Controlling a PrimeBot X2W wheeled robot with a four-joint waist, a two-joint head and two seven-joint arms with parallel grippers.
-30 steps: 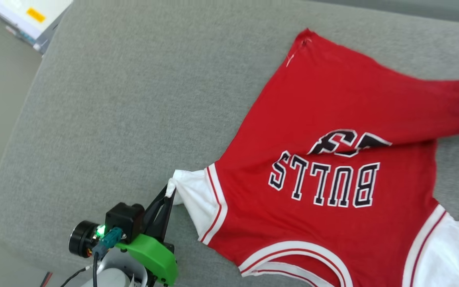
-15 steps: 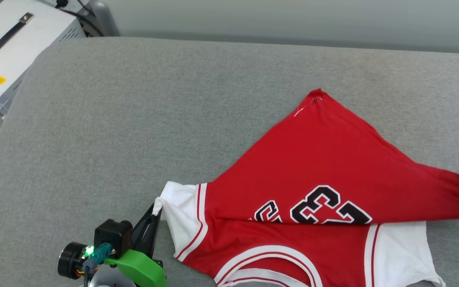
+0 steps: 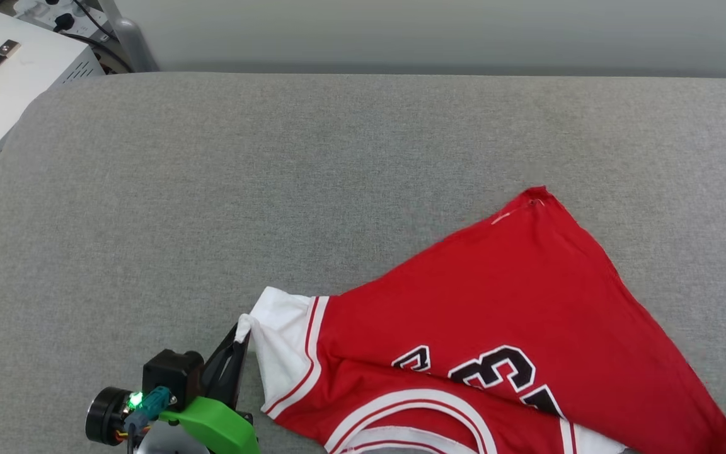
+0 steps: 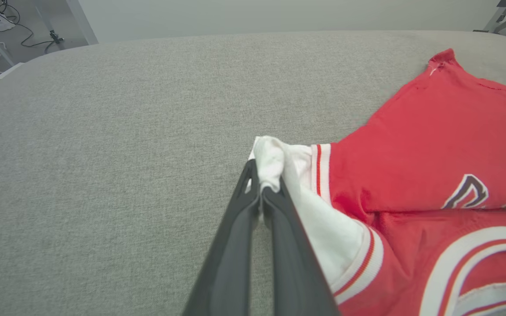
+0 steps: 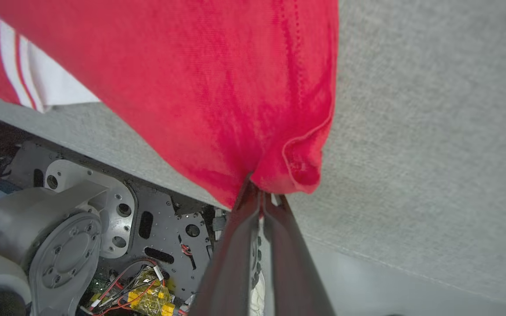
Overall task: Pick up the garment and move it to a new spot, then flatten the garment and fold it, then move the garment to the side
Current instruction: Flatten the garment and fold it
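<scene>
Grip of the left gripper: fully closed, pinching the bunched tip of the white sleeve, fingers low over the grey cushion. Same at the right gripper: closed to nothing on a red hem corner, holding it low over the cushion, just inside its near edge. Between the two grips, the garment: spread over the near right part of the cushion, lower half drawn back over the chest, with the number at the crease and the striped collar peeking out beneath; far hem corner flat on the fabric, pointing away. Beyond that, more cushion stretching left and back, and a white box off its far left corner. Judged progress: pick-up and relocation apparently done, flattening probably done as well, first fold begun, bottom half brought over toward the collar but not yet laid down on the right. Left to do, by that reading: lower the held corner, let go, square the edges, add any further folds, then shift the bundle to the side.
</scene>
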